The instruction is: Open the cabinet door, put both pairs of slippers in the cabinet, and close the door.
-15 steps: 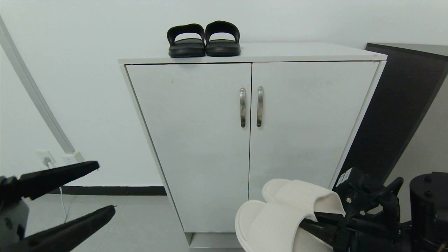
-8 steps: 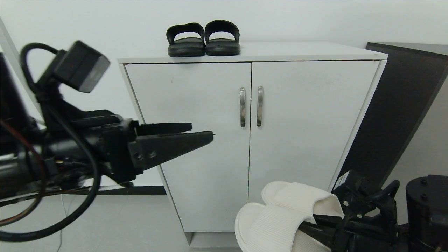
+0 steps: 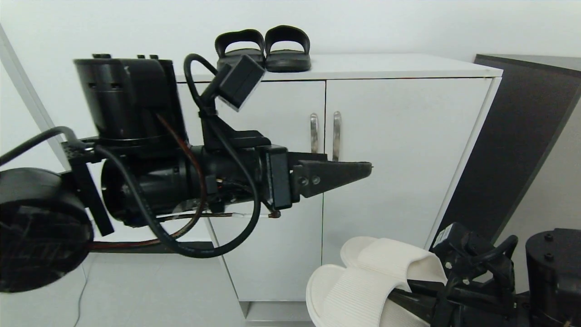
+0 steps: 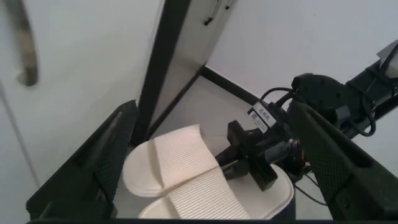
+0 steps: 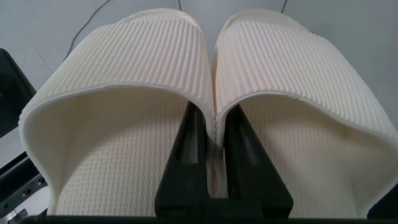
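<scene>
We saw the cabinet (image 3: pixel 386 66) standing against the wall with both doors shut, its foot cut off by the lower edge of the head view. A dark unit (image 3: pixel 522 150) stood just beside it on the right, also cut off by the frame.

The left arm (image 3: pixel 181 172) lay across the left door (image 3: pixel 290 113) and hid most of it. The left jaws pointed toward the right door (image 3: pixel 399 150). From the head they overlapped into one wedge. The left wrist view showed them spread wide with nothing between them. We could not tell whether their tips touched the door.

The white slippers (image 3: pixel 363 281) (image 4: pixel 186 174) (image 5: pixel 124 93) hung low in front of the right door, side by side, their lower parts cut off at the bottom of the head view. The right jaws were closed on the adjoining inner edges of the two straps, pinching the pair together. In the head view the slippers hid only the tips of those jaws.

The black slippers (image 3: pixel 287 47) sat side by side on the cabinet top above the left door, and the left arm's wrist camera (image 3: pixel 239 81) covered part of the left one.

The two handles (image 3: pixel 314 131) (image 3: pixel 336 134) stood upright at the seam between the doors, their lower ends hidden behind the left jaws. One handle (image 4: pixel 23 50) appeared, blurred and possibly cut off, at the edge of the left wrist view.
</scene>
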